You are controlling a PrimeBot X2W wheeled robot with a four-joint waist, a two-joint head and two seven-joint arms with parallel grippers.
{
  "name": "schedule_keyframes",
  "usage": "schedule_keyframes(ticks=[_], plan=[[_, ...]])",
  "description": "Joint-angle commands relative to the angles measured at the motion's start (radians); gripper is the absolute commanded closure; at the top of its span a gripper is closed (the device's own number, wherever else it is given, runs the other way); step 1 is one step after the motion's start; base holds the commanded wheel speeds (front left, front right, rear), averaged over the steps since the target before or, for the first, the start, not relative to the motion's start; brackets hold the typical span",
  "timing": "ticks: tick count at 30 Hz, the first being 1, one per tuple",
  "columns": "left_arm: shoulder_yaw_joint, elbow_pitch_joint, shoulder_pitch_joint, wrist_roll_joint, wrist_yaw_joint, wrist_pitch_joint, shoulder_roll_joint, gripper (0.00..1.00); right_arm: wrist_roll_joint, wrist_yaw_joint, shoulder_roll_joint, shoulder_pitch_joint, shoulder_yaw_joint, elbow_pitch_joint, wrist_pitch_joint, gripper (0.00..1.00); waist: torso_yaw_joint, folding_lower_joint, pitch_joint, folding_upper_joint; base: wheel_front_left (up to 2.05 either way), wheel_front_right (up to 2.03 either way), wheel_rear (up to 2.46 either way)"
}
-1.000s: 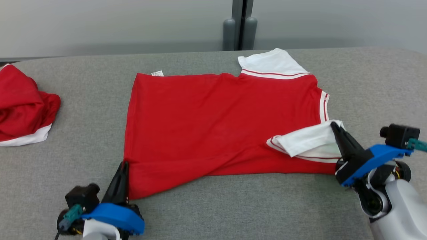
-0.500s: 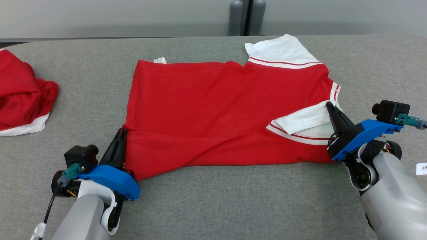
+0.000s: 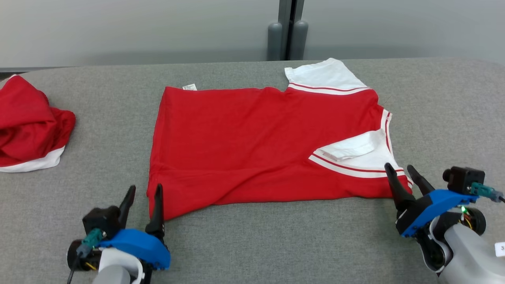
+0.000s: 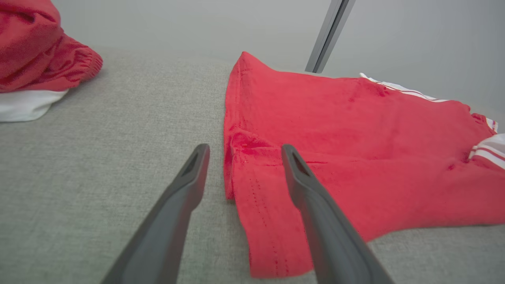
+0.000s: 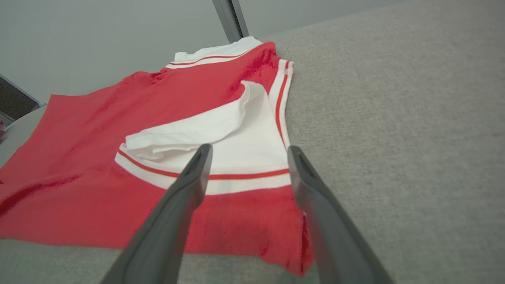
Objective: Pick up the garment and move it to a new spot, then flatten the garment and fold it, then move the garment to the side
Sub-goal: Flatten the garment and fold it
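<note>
The red short-sleeved shirt with white, red-striped sleeves [image 3: 256, 146] lies spread sideways in the middle of the grey fabric-covered worktop [image 3: 276, 244], hem to the robot's left and shoulders to its right. Its far white sleeve [image 3: 323, 75] sticks out flat toward the wall, while the near white sleeve [image 3: 355, 152] is doubled back over the red body. A small white label [image 3: 189, 86] peeks out at the far hem corner, and a slanting ridge of slack cloth runs along the near edge. The left claw [image 3: 145, 186] sits at the near hem corner, spread wide and gripping nothing; from its wrist view one finger lies over the cloth's edge and the other over bare worktop. The right claw [image 3: 399, 166] is likewise spread and empty, poised at the near shoulder corner just below the tucked sleeve. Well off to the left a crumpled red and white garment heap [image 3: 27, 126] rests by the worktop's end. To my eye this is the flatten-and-fold step, caught between grips: the shirt is laid out but not yet folded in half. The next move probably calls for both claws to pinch their near corners together, catching every layer, then to lift evenly and carry that edge across so the ridge pulls out rather than getting folded in.
</note>
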Motion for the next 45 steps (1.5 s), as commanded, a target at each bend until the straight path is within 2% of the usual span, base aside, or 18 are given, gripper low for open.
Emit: schedule_keyframes(ticks=[1, 7, 17, 18, 19, 20, 21, 22, 27, 34, 39, 45], plan=[[0.007, -0.007, 0.036, 0.012, 0.0, -0.002, -0.008, 0.0, 0.012, 0.002, -0.013, 0.027, 0.003, 0.003, -0.011, 0.0, -0.012, 0.0001, -0.016, 0.0001, 0.0, 0.0, 0.0], [0.02, 0.013, 0.098, 0.038, 0.0, -0.002, -0.023, 0.0, 0.031, 0.002, -0.028, 0.064, 0.028, 0.017, -0.021, 0.0, -0.022, 0.0001, -0.02, 0.0001, 0.0, 0.0, 0.0], [0.013, 0.129, 0.009, 0.036, -0.001, -0.001, -0.029, 0.0, 0.017, 0.002, 0.0, 0.006, 0.069, 0.097, -0.022, 0.0, -0.021, 0.0001, 0.023, 0.0001, 0.0, 0.0, 0.0], [0.006, 0.142, 0.0, 0.028, -0.001, 0.0, -0.033, 0.0, 0.019, 0.002, 0.004, 0.002, 0.074, 0.101, -0.022, 0.51, -0.021, 0.0001, 0.025, 0.0001, 0.0, 0.0, 0.0], [-0.002, 0.149, -0.008, 0.015, -0.001, 0.0, -0.037, 0.35, 0.022, 0.002, 0.008, 0.0, 0.08, 0.105, -0.022, 0.73, -0.021, 0.0001, 0.027, 0.0001, 0.0, 0.0, 0.0], [-0.011, 0.144, -0.019, 0.007, -0.001, 0.0, -0.038, 0.6, 0.024, 0.002, 0.012, -0.001, 0.086, 0.109, -0.021, 1.0, -0.022, 0.0001, 0.028, 0.0001, 0.0, 0.0, 0.0], [-0.015, 0.139, -0.027, 0.002, -0.001, 0.0, -0.034, 0.77, 0.027, 0.002, 0.014, -0.002, 0.091, 0.111, -0.022, 1.0, -0.021, 0.0001, 0.028, 0.0001, 0.0, 0.0, 0.0], [-0.016, 0.135, -0.03, -0.007, -0.001, 0.0, -0.03, 1.0, 0.03, 0.002, 0.015, -0.004, 0.096, 0.112, -0.024, 1.0, -0.021, 0.0001, 0.027, 0.0001, 0.0, 0.0, 0.0], [0.007, 0.105, -0.035, -0.029, -0.001, -0.001, -0.019, 1.0, 0.05, 0.002, 0.009, -0.002, 0.106, 0.106, -0.039, 1.0, -0.018, 0.0001, 0.012, 0.0001, 0.0, 0.0, 0.0], [0.012, 0.049, 0.056, -0.038, -0.001, -0.001, -0.019, 1.0, 0.095, 0.002, -0.014, 0.068, 0.093, 0.064, -0.051, 1.0, -0.008, 0.0001, -0.052, 0.0001, 0.0, 0.0, 0.0], [0.035, -0.017, 0.159, -0.024, -0.001, -0.001, -0.023, 1.0, 0.104, 0.001, -0.045, 0.167, 0.088, -0.017, -0.053, 1.0, -0.005, 0.0001, -0.097, 0.0001, 0.0, 0.0, 0.0], [0.064, -0.085, 0.291, -0.011, 0.017, -0.001, -0.032, 1.0, 0.104, 0.001, -0.078, 0.339, 0.029, -0.147, -0.053, 1.0, 0.001, 0.0001, -0.123, 0.0001, 0.0, 0.0, 0.0]])
